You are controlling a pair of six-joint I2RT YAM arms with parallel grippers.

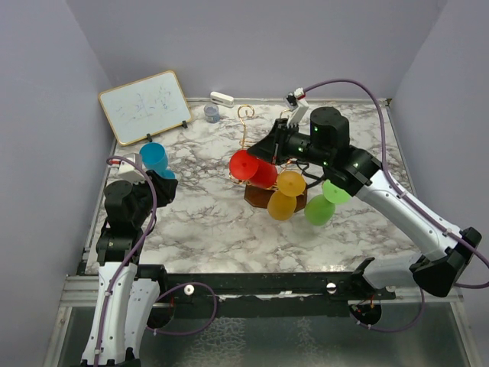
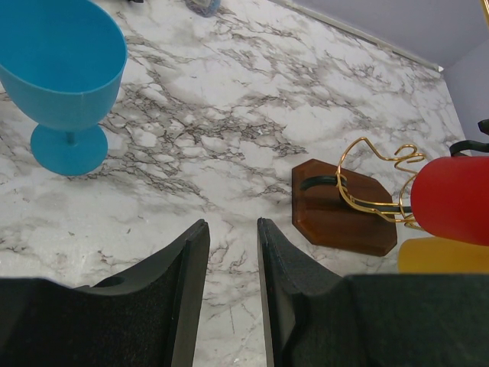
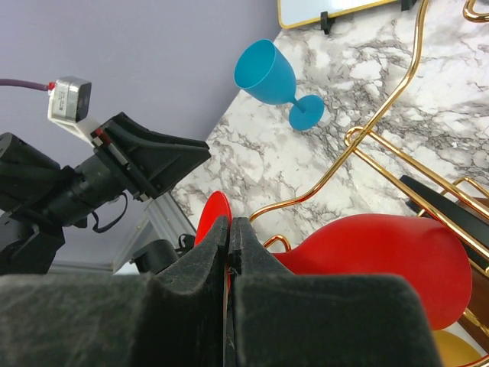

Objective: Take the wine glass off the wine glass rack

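Right gripper (image 3: 230, 229): closed tight, apparently pinching the red wine glass (image 3: 374, 260) by its stem, between foot and bowl.
Glass location: lying sideways in the gold wires of the wine glass rack (image 2: 340, 214).
Handling: looks like light, rigid, slick plastic; grip the stem and slide it out along the wires.
Left gripper (image 2: 233, 252): half open, empty.
Blue wine glass (image 2: 65, 61): upright, bowl empty.

A marble-patterned table (image 1: 199, 222), white with grey veins, is boxed in by plain lavender walls (image 1: 260, 46) at the back and on both sides, under even light. A gold-framed whiteboard (image 1: 145, 105) leans in the back left corner, and a white block (image 1: 221, 99) and a small grey-blue item (image 1: 212, 113) lie near the back wall. A metal rail (image 1: 252, 284) runs along the near edge.
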